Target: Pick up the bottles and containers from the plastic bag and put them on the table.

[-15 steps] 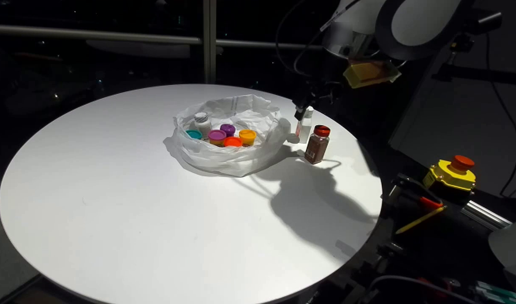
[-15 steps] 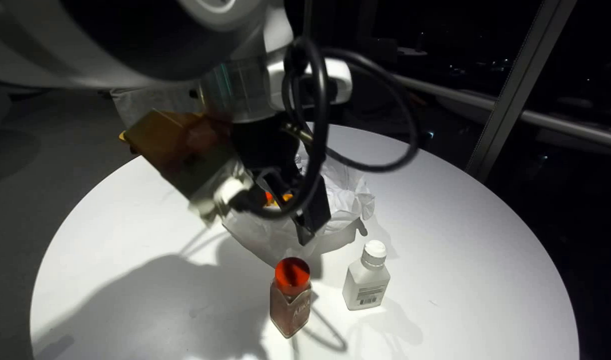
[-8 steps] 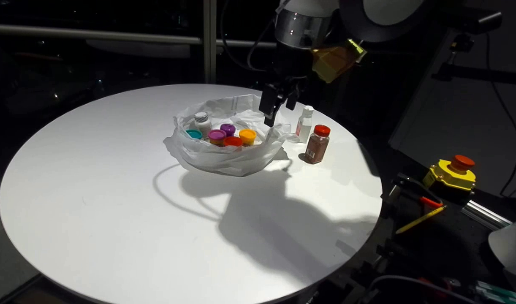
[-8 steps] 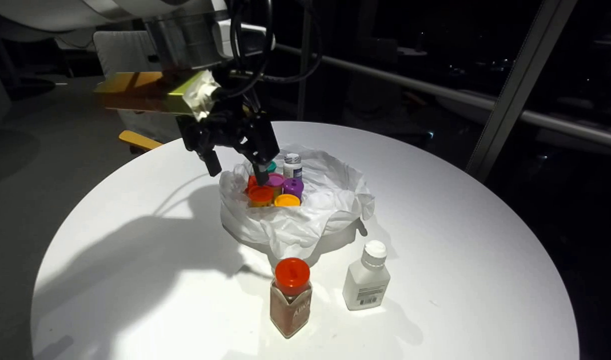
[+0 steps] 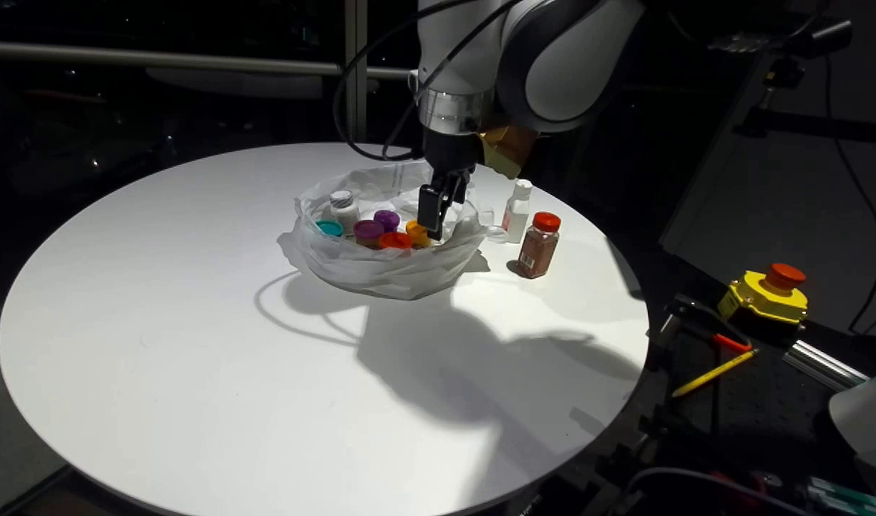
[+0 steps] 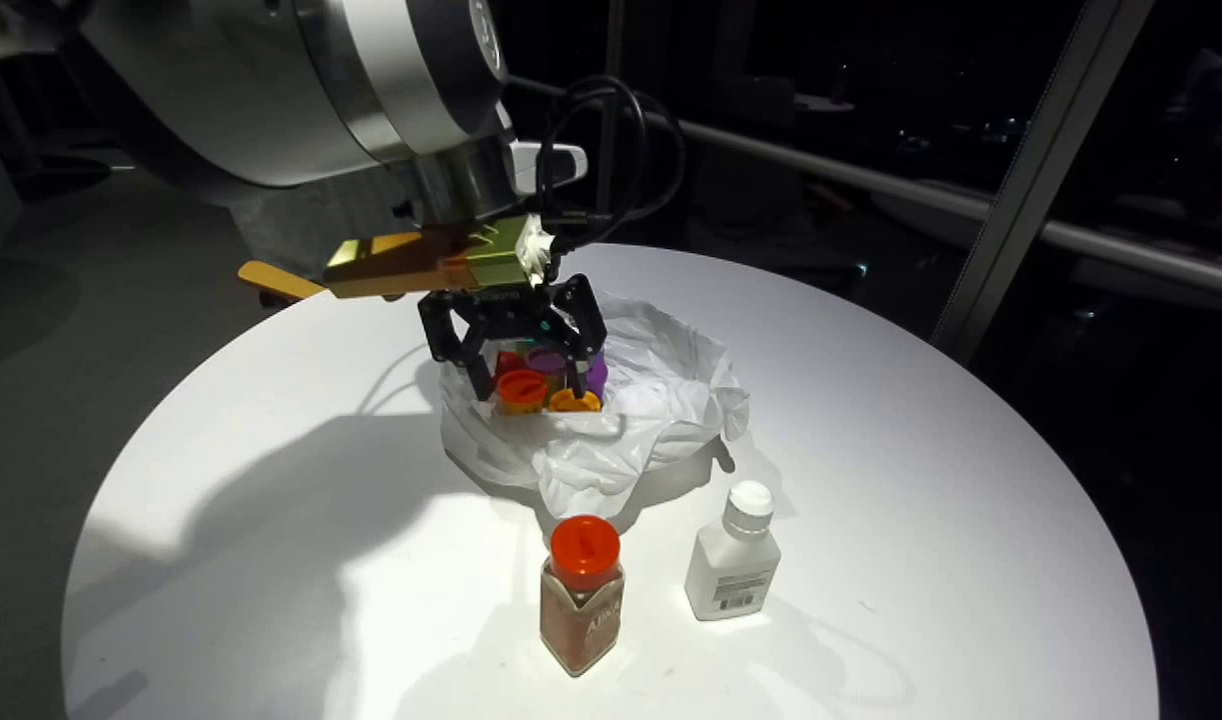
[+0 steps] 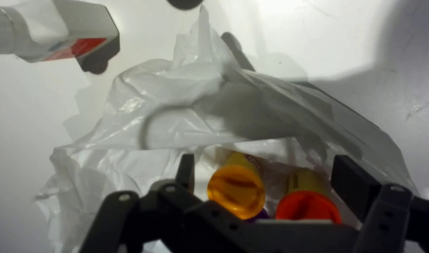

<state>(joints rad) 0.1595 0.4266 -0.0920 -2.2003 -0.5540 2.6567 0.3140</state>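
Note:
The white plastic bag (image 5: 388, 276) stands open on the table. Inside are a yellow-lid tub (image 7: 236, 191), a red-lid tub (image 7: 307, 205), a purple-lid tub (image 5: 368, 231), a purple bottle (image 5: 386, 220), a teal-lid tub (image 5: 330, 228) and a white bottle (image 5: 343, 208). My gripper (image 6: 529, 383) is open and points down over the bag. In the wrist view its fingers (image 7: 269, 175) stand either side of the yellow-lid and red-lid tubs, holding neither. A red-capped brown spice bottle (image 6: 583, 610) and a white square bottle (image 6: 734, 565) stand upright on the table outside the bag.
The round white table (image 5: 230, 401) has its edge close to the two outside bottles. A yellow and red emergency button (image 5: 768, 297) and a yellow pencil (image 5: 715, 373) are on the dark robot base. The bag's crumpled rim (image 7: 200, 140) rises beside the gripper.
The gripper has moved away from above the two outside bottles to over the bag, and has come down close to the yellow-lid and red-lid tubs. The bottles and tubs have not moved.

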